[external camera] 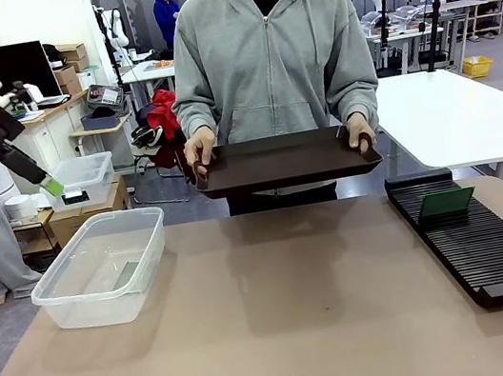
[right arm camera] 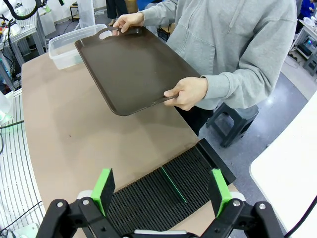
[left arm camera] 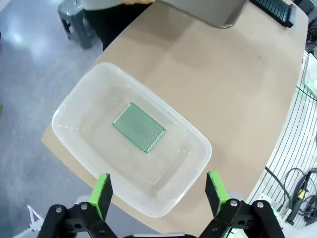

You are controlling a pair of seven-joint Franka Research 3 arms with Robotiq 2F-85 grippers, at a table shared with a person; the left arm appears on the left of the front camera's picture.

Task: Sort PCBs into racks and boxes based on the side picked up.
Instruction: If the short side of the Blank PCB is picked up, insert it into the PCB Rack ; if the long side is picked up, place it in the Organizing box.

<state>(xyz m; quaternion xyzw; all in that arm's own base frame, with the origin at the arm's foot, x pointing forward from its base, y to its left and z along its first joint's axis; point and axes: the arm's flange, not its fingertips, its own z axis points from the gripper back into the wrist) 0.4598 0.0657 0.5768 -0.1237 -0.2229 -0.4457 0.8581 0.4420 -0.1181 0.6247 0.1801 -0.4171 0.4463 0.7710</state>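
One PCB [left arm camera: 138,127] flat in box [left arm camera: 99,94]; one PCB [external camera: 445,203] slotted in rack [external camera: 483,241]. Left pincer [left arm camera: 157,191], right pincer [right arm camera: 161,191]: fully open, empty, raised. Person holds tray [right arm camera: 133,67]; arms best stay clear of it

The tub [left arm camera: 148,198] is clear plastic, a bit cloudy, smooth and shiny. The board [left arm camera: 138,127] inside it is green and flat, with tiny dots all over. The table [external camera: 283,318] top is tan and dull. The rack [right arm camera: 163,198] is black, dull and ribbed. The tray [right arm camera: 133,64] is dark brown, smooth, slightly shiny. The person's hoodie [external camera: 259,61] is soft grey cloth.
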